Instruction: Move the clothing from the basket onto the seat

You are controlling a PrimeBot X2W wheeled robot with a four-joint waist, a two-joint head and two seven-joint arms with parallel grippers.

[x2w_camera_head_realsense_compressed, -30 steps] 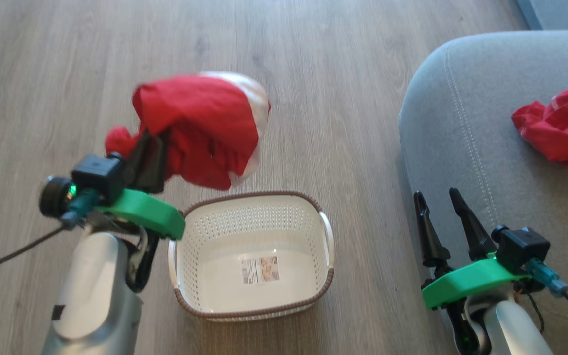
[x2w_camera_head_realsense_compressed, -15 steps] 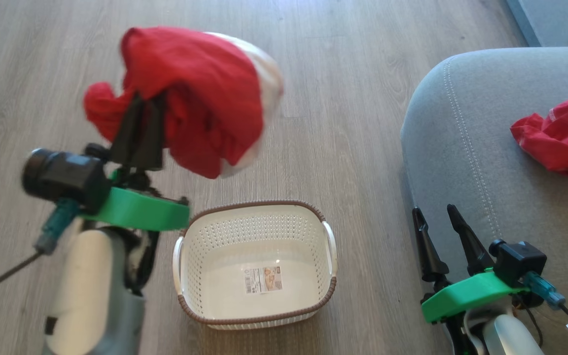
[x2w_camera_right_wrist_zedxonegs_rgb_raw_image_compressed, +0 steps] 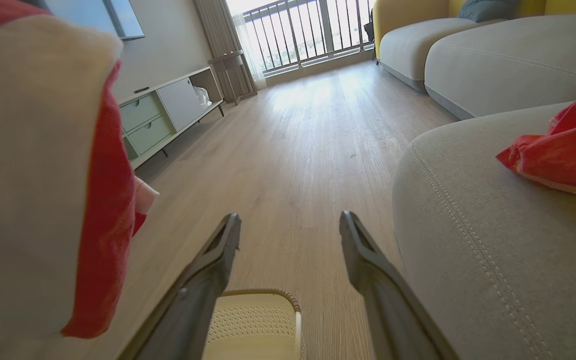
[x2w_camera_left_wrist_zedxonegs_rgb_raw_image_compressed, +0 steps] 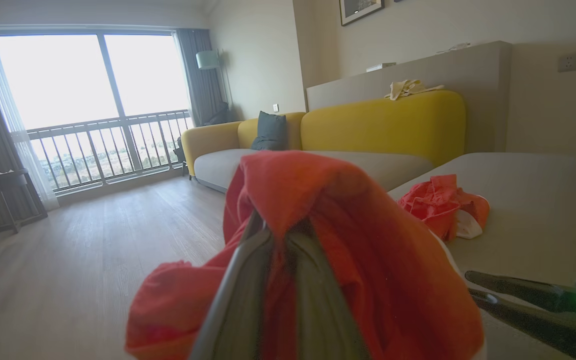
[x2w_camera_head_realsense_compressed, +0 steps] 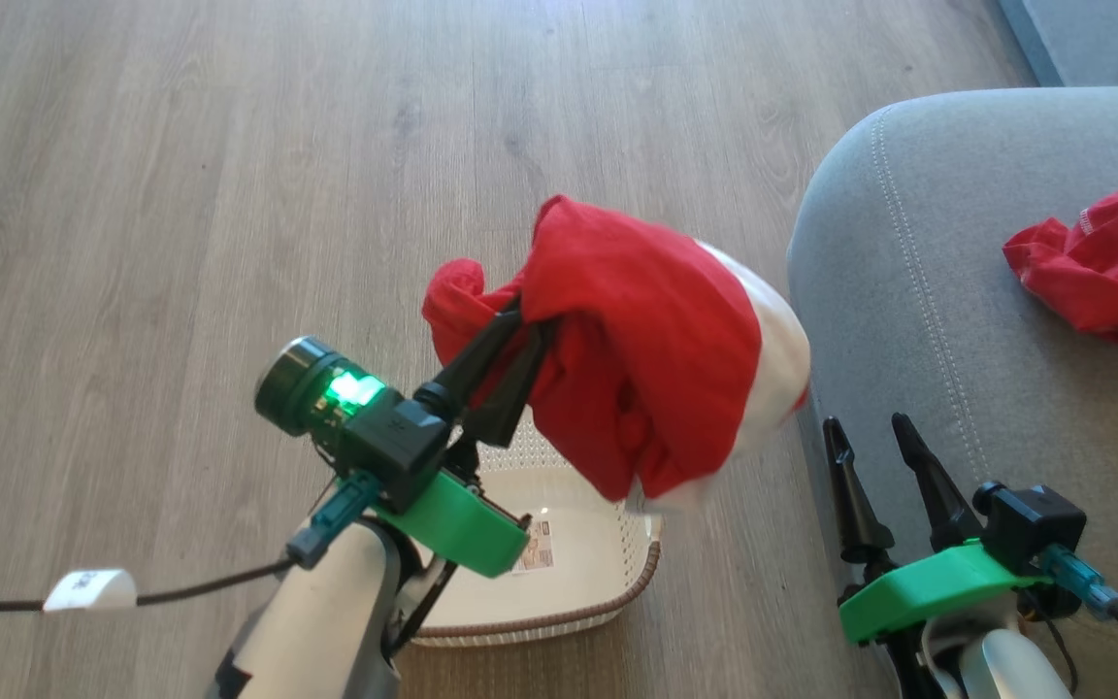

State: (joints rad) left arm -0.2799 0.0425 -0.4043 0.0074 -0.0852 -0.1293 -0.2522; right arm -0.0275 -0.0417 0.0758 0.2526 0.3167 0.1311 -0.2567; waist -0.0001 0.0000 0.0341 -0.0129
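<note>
The left gripper (x2w_camera_head_realsense_compressed: 518,316) is pinched shut on a red garment (x2w_camera_head_realsense_compressed: 656,379), which hangs above the basket's (x2w_camera_head_realsense_compressed: 583,573) right side, just left of the seat (x2w_camera_head_realsense_compressed: 908,311); another garment (x2w_camera_head_realsense_compressed: 1102,267) lies on the seat, far right. The right gripper (x2w_camera_head_realsense_compressed: 868,427) stands wide open, empty. Recommended: carry rightward high enough that the drooping hem clears the seat's edge, releasing only once over it.

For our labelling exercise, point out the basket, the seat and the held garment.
basket (x2w_camera_head_realsense_compressed: 588,571), head view, bare white floor inside.
seat (x2w_camera_head_realsense_compressed: 1054,408), head view, grey top.
held garment (x2w_camera_head_realsense_compressed: 639,330), head view, red middle.
</note>
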